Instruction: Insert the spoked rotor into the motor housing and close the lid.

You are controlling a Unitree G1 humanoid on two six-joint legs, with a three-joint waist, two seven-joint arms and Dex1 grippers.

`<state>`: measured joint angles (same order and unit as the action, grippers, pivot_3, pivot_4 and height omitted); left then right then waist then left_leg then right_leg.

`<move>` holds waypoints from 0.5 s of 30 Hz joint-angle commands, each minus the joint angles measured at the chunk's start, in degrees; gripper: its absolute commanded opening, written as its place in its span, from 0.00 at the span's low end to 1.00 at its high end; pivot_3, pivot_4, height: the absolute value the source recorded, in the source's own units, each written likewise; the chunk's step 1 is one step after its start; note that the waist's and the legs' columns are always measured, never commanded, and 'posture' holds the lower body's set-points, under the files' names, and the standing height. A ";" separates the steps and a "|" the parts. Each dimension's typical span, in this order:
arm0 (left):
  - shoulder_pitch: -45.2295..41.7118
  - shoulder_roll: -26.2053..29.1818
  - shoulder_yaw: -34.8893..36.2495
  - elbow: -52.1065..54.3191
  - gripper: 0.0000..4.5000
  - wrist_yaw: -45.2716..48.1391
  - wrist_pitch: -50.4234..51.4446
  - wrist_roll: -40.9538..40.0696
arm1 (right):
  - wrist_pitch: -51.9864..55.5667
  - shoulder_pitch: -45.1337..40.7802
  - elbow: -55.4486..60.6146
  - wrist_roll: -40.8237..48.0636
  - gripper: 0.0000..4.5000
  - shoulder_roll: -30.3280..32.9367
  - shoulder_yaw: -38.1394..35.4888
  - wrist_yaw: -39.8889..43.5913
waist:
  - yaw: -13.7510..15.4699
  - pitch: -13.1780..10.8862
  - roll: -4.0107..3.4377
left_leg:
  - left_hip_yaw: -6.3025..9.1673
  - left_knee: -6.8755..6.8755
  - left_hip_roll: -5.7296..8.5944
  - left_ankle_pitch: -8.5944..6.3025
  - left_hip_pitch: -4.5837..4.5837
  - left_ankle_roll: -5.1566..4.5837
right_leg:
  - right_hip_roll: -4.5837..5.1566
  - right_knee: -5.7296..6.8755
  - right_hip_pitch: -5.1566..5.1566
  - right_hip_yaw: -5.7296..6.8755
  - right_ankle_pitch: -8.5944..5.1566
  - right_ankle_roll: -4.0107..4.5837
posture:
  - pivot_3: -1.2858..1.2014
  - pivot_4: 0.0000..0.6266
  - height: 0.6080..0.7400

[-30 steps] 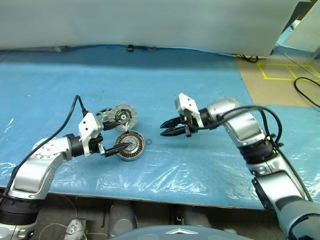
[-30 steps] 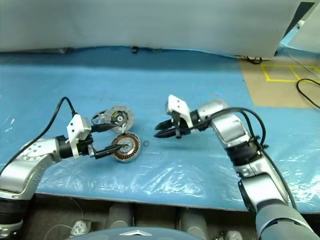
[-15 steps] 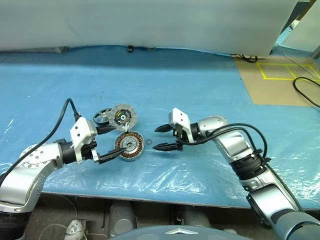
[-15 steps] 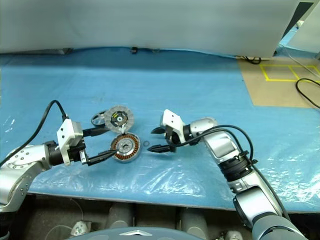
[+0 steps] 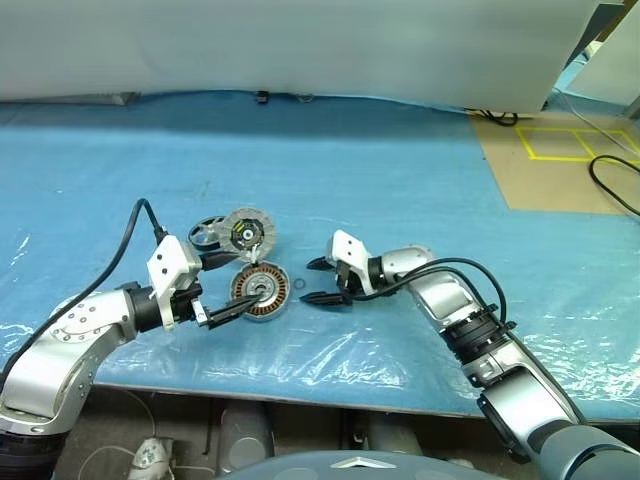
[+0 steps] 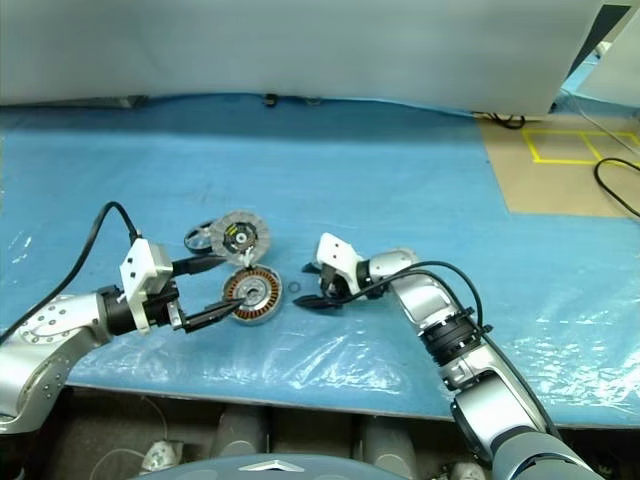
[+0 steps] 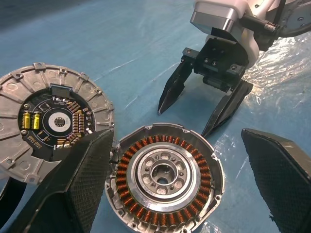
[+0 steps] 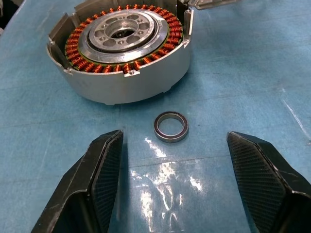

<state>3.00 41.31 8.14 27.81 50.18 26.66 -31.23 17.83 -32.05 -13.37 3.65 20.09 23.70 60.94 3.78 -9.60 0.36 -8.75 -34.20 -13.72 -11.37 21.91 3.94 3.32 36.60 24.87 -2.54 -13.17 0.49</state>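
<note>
The motor housing point(image 5: 260, 293), a silver drum with copper windings, lies open side up on the blue sheet. Just behind it the lid point(image 5: 246, 231) lies with its black-and-yellow centre up. The dark spoked rotor point(image 5: 205, 236) sits at the lid's left, partly covered by it. My left gripper point(image 5: 244, 281) is open, one finger on each side of the housing's left part without touching it. My right gripper point(image 5: 308, 281) is open and low to the right of the housing. A tiny loose ring point(image 8: 171, 126) lies on the sheet between its fingers point(image 8: 104, 174).
The blue plastic sheet point(image 5: 400, 170) covers the table, wrinkled and shiny along the near edge. A brown floor patch with yellow tape point(image 5: 560, 145) and a black cable point(image 5: 610, 185) lie at the far right. A white wall point(image 5: 300, 45) runs along the back.
My right gripper has come down and to the left, towards the housing, and its jaws have opened. The left gripper has barely moved.
</note>
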 commanded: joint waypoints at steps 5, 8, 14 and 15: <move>-2.00 -0.24 -0.76 -0.13 0.99 0.30 -1.83 0.48 | 3.75 -0.95 -1.31 1.58 0.80 -2.86 -2.17 -1.39 | -0.19 0.00 0.00 | 0.00 0.00 -0.01 0.00 -0.02 0.00 | -0.01 0.02 -0.01 -0.01 0.00 0.00 | 0.52 0.24 1.00; -2.42 0.07 -0.65 -0.92 0.99 0.88 -2.24 0.60 | 2.58 -0.94 -2.06 0.59 0.80 -3.21 -1.60 -2.12 | -0.19 0.00 0.00 | 0.00 0.00 -0.01 0.00 -0.03 0.00 | 0.00 0.02 -0.01 -0.01 0.00 0.00 | 0.52 0.24 1.00; -3.25 0.37 -0.72 -2.64 0.99 1.62 -3.13 1.53 | 2.53 -0.40 -1.23 0.62 0.80 -4.08 -1.14 -2.86 | -0.21 0.00 0.00 | 0.00 0.00 -0.01 0.00 -0.03 0.00 | -0.01 0.02 -0.01 -0.01 0.00 0.00 | 0.52 0.24 1.00; -3.32 0.33 -0.71 -2.63 0.99 1.59 -3.07 1.49 | 2.64 -0.37 -1.10 0.69 0.80 -4.17 -1.19 -2.91 | -0.21 0.00 0.00 | 0.00 0.00 -0.01 0.00 -0.02 0.00 | 0.00 0.02 -0.01 -0.01 0.00 0.00 | 0.52 0.24 1.00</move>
<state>0.26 41.13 6.79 24.52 51.25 24.77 -29.87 20.55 -32.81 -15.21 4.22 16.24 22.61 58.28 3.57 -9.60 0.36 -8.75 -34.20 -13.73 -11.37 21.88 3.94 3.31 36.61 24.86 -2.55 -13.17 0.49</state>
